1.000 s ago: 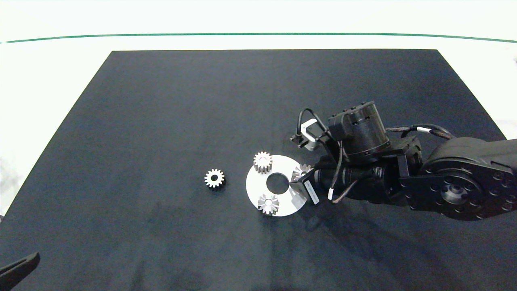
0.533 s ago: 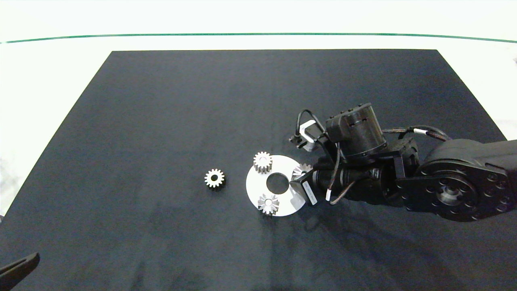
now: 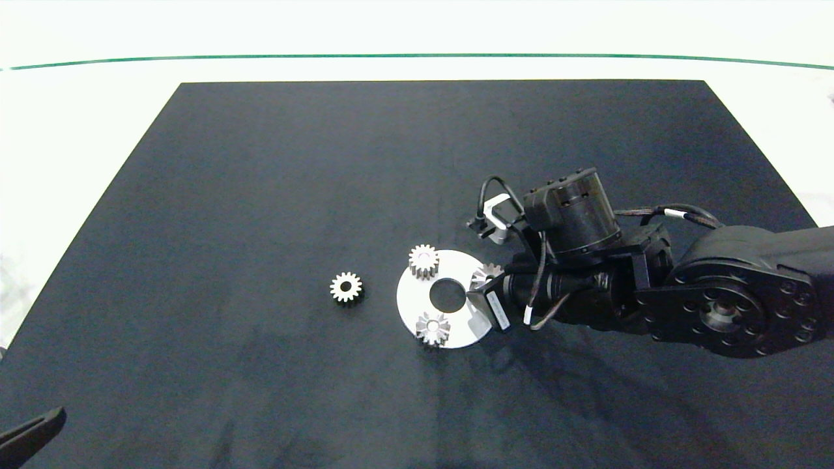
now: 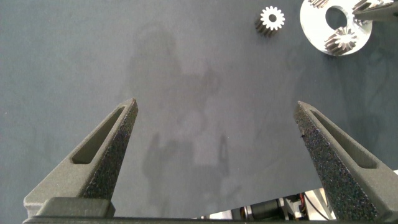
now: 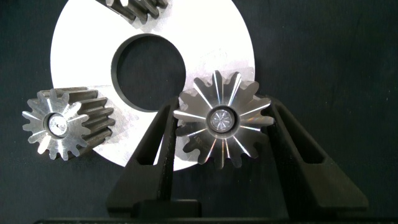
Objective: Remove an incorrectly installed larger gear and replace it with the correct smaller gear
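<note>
I count four gears, three on one white disc [image 3: 470, 331] on a black mat [image 3: 260, 195], my right gripper [image 5: 222, 146] pinching the larger gear [image 5: 222, 119].

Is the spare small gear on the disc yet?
No, the smaller gear lies on the black mat, apart from the white disc.

Right tool [image 3: 480, 293] slightly lower

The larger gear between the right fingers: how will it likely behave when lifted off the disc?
The larger gear looks like solid polished metal, so probably rigid and heavy for its size. The right gripper straddles it with fingers meeting pointed teeth, so it may slip or rotate. It sits on the white disc, probably on a pin, and could bind if tilted.
</note>
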`<state>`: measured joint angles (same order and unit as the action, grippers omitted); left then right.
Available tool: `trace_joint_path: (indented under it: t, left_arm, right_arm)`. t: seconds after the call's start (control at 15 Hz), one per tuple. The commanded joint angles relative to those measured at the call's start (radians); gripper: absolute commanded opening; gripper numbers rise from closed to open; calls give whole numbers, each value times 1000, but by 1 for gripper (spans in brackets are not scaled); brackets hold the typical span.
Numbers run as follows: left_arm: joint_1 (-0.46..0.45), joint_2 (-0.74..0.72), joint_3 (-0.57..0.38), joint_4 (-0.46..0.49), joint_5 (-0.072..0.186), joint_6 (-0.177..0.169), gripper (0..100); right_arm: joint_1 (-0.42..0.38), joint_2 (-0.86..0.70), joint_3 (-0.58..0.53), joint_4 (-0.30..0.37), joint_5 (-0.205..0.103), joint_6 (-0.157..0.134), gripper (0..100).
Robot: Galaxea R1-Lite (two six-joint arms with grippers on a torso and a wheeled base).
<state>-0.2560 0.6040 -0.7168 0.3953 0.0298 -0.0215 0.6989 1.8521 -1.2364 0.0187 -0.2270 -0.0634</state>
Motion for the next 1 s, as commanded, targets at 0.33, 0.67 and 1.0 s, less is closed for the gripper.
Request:
trace_joint_path:
  t: [0.33, 0.67, 1.0]
  left_arm:
    - [0, -3, 0, 2, 1, 0, 100]
    - [0, -4, 4, 0, 1, 0, 100]
    - [0, -4, 5, 0, 1, 0, 100]
  right_arm:
    - [5, -4, 5, 4, -5, -64, 22]
    - [13, -27, 3, 7, -8, -65, 22]
    - [11, -50, 2, 10, -8, -67, 22]
